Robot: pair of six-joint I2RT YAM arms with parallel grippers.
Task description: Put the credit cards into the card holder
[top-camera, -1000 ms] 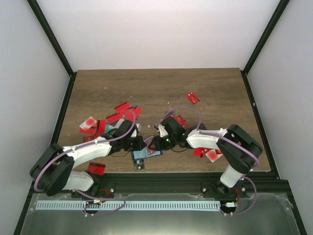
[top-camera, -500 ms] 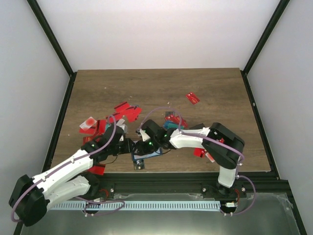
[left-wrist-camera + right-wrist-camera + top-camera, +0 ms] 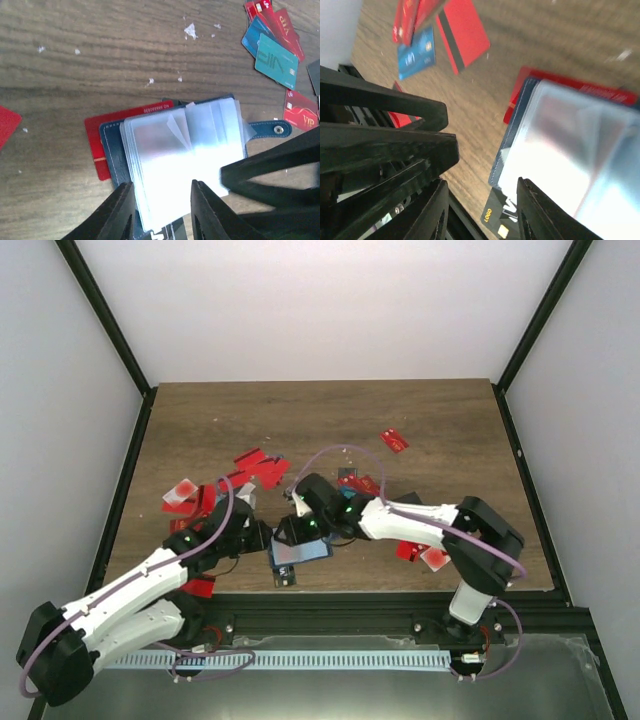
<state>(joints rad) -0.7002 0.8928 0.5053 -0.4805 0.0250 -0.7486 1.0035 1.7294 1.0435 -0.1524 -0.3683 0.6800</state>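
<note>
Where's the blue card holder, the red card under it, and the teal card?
card holder (image 3: 175,165), left wrist view, on its clear sleeves.
red card (image 3: 97,142), left wrist view, on its bare left end.
teal card (image 3: 276,62), left wrist view, on its middle.

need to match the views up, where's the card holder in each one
top external: card holder low centre, between the two arms' ends.
left wrist: card holder centre, open, clear sleeves showing.
right wrist: card holder lower right, blurred.
shared landmark: black card at its near edge.
</note>
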